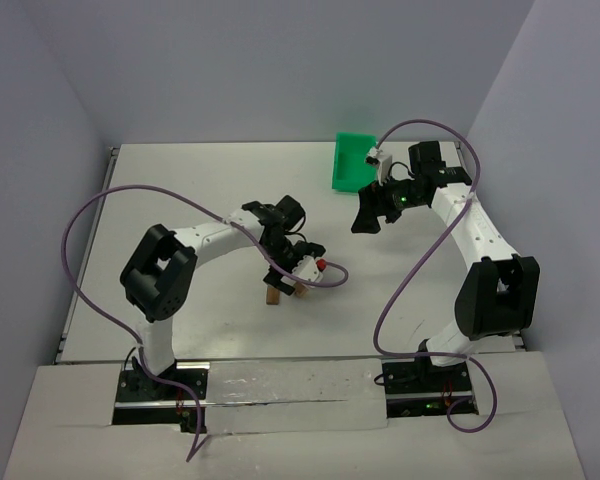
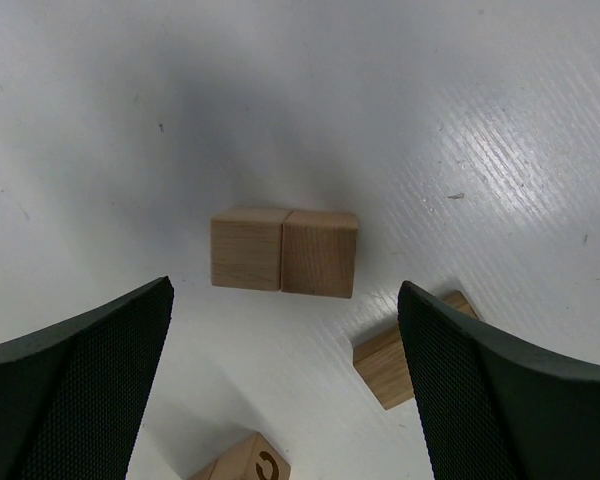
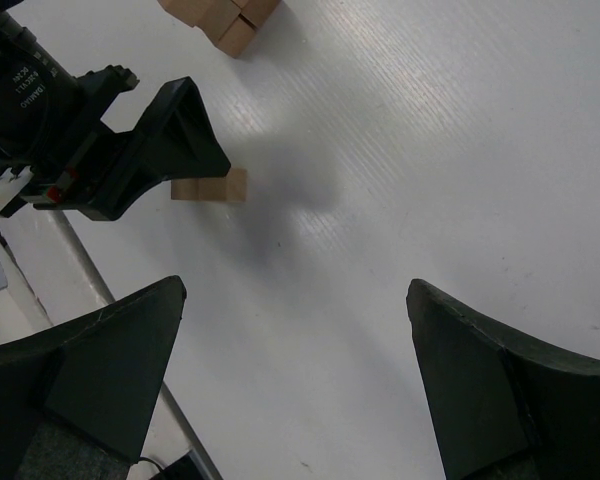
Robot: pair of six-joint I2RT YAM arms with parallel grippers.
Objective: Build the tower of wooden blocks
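Tan wood blocks (image 2: 245,250), two touching, just beyond spread left gripper (image 2: 283,287), right gripper (image 3: 296,288) spread

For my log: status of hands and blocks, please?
Left hand, right hand open, empty. Small tan wooden cubes loose under left hand, two touching, none stacked. Nothing blocking.

I see white shells and chunky black joint housings on the left arm (image 1: 205,238) and the right arm (image 1: 470,225), each trailing a looping purple cable (image 1: 66,245). The left gripper (image 2: 285,290) has black fingers (image 2: 90,380) faced with fine mesh texture. A red light (image 1: 402,200) glows on the left wrist, and white lettering (image 3: 25,85) marks the left wrist's black housing.
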